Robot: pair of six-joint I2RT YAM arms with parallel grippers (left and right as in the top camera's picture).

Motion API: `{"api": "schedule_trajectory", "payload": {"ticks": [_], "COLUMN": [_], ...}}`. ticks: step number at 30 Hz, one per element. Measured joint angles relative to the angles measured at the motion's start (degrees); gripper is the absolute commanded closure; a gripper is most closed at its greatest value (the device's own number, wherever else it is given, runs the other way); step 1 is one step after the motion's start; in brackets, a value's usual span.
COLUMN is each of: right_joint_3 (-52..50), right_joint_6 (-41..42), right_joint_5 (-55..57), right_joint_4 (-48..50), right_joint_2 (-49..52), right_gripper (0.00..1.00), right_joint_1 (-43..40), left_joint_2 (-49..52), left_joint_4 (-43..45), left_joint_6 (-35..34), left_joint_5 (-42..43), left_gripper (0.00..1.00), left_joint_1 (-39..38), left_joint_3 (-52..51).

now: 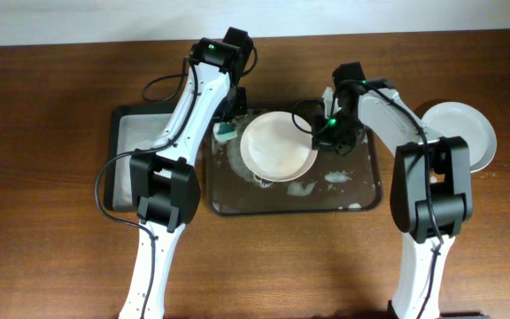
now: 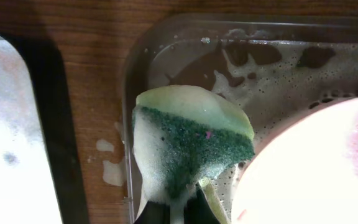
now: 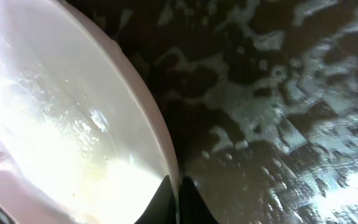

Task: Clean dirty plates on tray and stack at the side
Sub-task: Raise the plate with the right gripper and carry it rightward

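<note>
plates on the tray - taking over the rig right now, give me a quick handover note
Left gripper: shut on the soapy sponge, over the left end of the tray, next to the held plate.
Right gripper: shut on the held plate's right rim, over the foamy tray.
Done: the side plate lies on the table right of the tray.
Left: finish wiping the held plate, though I cannot tell how clean it is, then stack it on the side plate. No third plate is in view.
</note>
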Motion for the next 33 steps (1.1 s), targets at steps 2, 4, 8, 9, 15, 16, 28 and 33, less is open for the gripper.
{"api": "schedule_trajectory", "payload": {"ticks": [2, 4, 8, 9, 15, 16, 28, 33], "right_joint_3": [0.0, 0.07, 1.05, 1.36, 1.73, 1.73, -10.54, -17.81], "right_joint_6": [0.0, 0.04, 0.02, 0.02, 0.07, 0.31, 11.19, 15.34], "right_joint_5": [1.84, 4.15, 12.87, 14.97, 32.3, 35.45, 73.77, 80.61], "right_joint_4": [-1.16, -2.32, -5.33, -5.75, -8.94, -9.6, -8.7, -4.04], "right_joint_2": [-3.78, -8.57, -20.13, -22.45, -32.98, -33.46, -33.55, -33.51], "right_gripper": [0.96, 0.96, 0.96, 0.96, 0.96, 0.96, 0.96, 0.96], "right_joint_1": [-0.81, -1.84, -3.87, -4.17, -3.85, -3.41, 16.85, 19.89], "left_joint_2": [0.0, 0.0, 0.0, 0.0, 0.0, 0.0, 0.0, 0.0], "left_joint_4": [0.0, 0.0, 0.02, 0.04, 0.15, 0.17, 0.42, 0.39], "left_joint_6": [0.0, 0.0, 0.0, 0.0, 0.02, 0.0, 0.02, 0.0], "left_joint_5": [0.39, 0.76, 1.84, 2.08, 3.23, 3.34, 3.54, 3.58], "left_gripper": [0.99, 0.99, 0.99, 0.99, 0.99, 0.99, 0.99, 0.99], "left_joint_1": [0.0, 0.0, 0.0, 0.0, 0.0, 0.0, 0.0, 0.0], "left_joint_3": [0.0, 0.0, 0.0, 0.0, 0.0, 0.0, 0.0, 0.0]}}
